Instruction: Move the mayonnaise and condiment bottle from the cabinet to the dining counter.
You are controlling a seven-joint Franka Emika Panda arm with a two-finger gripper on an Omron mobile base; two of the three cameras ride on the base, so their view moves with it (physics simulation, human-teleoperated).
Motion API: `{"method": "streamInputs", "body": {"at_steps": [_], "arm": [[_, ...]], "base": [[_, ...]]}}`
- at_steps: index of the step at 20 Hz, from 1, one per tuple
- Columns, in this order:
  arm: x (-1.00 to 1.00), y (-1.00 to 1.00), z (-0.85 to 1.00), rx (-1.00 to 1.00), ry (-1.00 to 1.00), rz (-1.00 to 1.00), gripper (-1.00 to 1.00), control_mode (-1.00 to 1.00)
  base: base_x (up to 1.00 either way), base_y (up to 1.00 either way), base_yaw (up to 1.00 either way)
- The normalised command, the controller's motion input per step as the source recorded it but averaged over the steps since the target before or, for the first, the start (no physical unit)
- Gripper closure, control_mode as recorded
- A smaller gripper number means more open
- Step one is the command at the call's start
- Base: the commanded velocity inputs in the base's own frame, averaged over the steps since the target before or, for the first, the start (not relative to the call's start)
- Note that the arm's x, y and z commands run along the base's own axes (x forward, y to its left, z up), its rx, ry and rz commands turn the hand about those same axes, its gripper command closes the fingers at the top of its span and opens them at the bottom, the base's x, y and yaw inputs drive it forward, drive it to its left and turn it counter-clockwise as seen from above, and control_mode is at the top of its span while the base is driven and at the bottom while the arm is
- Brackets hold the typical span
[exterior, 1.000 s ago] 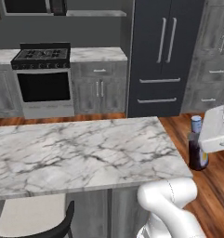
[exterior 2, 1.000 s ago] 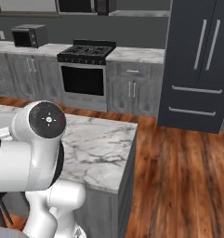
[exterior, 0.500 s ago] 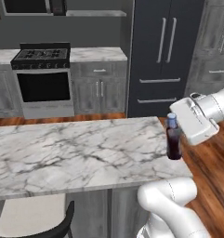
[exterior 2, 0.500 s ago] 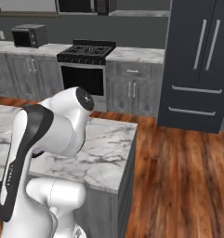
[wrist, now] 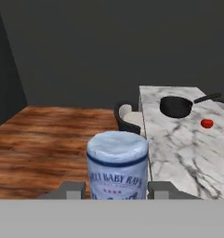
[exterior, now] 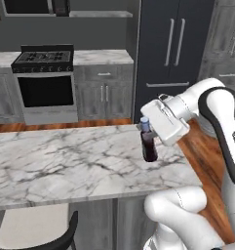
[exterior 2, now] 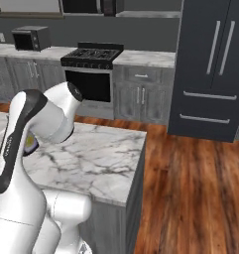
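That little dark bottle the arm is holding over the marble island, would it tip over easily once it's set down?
Probably fairly tippy: the condiment bottle looks tall and slim, with a narrow base. It seems rigid, since the end effector grips it without denting. On the smooth dining counter it might also slide if nudged.

Marble dining counter (wrist: pixel 178 139) with pan (wrist: pixel 176 106), tomato (wrist: pixel 207 123)

Arm comes up from lower right of the left base view, elbow bent high at the right edge, forearm reaching left toward mid-frame. End effector (exterior: pixel 149 135) sits just right of center there, fingers clamped on the condiment bottle (exterior: pixel 148 145), held upright. Hand view: both finger tips (wrist: pixel 72 189) flank the bottle's cap at bottom center. Right base view: upper arm and elbow bulk up the left side.
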Motion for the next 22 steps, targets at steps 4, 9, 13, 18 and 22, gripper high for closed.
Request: {"method": "streamInputs", "body": {"at_steps": [4,9,13,18,22], "arm": [[0.25,0.82,-0.2,0.0,-0.02,0.12,1.0,-1.0],[0.15,0.68,-0.22,0.07,0.0,0.16,1.0,-1.0],[0.16,0.69,-0.22,0.08,0.0,0.15,1.0,-1.0],[0.08,0.64,-0.23,0.09,-0.01,0.17,1.0,-1.0],[0.25,0.55,-0.26,0.12,0.0,0.13,1.0,-1.0]], "base": [[0.0,0.0,0.0],[0.0,0.0,0.0],[0.0,0.0,0.0],[0.0,0.0,0.0],[0.0,0.0,0.0]]}}
